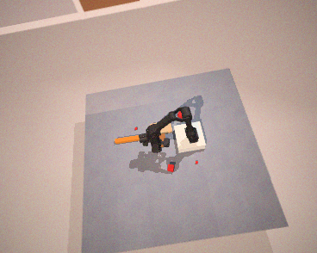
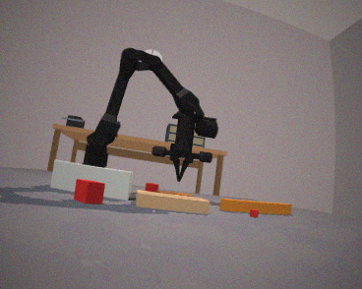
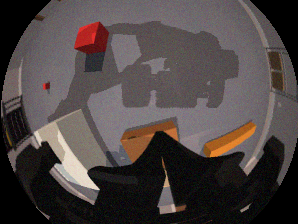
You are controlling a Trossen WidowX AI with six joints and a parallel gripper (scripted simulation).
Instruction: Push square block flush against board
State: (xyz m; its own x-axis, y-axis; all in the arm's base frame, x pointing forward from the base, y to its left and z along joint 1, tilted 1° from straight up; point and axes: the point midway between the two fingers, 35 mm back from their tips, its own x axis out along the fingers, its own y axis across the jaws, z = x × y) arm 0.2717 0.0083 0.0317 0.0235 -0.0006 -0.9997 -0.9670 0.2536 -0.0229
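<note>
The square orange-brown block (image 1: 162,137) lies flat on the grey surface, partly under the arm in the top view. It shows only as a thin strip behind the tan board in the exterior view. The thicker tan board (image 1: 167,127) (image 2: 172,202) lies beside the block; in the wrist view a sliver shows behind the fingers. Whether their sides touch or their edges are even is hidden by the arm and fingers. My gripper (image 2: 179,179) (image 3: 158,133) is shut and empty, pointing down, with its tips raised above the height of both parts.
A long orange bar (image 1: 127,140) (image 2: 256,206) (image 3: 230,141) lies apart on the side away from the white base block (image 1: 183,145) (image 2: 93,182). Red cubes stand around, one (image 1: 170,168) (image 2: 151,187) (image 3: 91,38) near the base and another (image 2: 90,192) beside the base.
</note>
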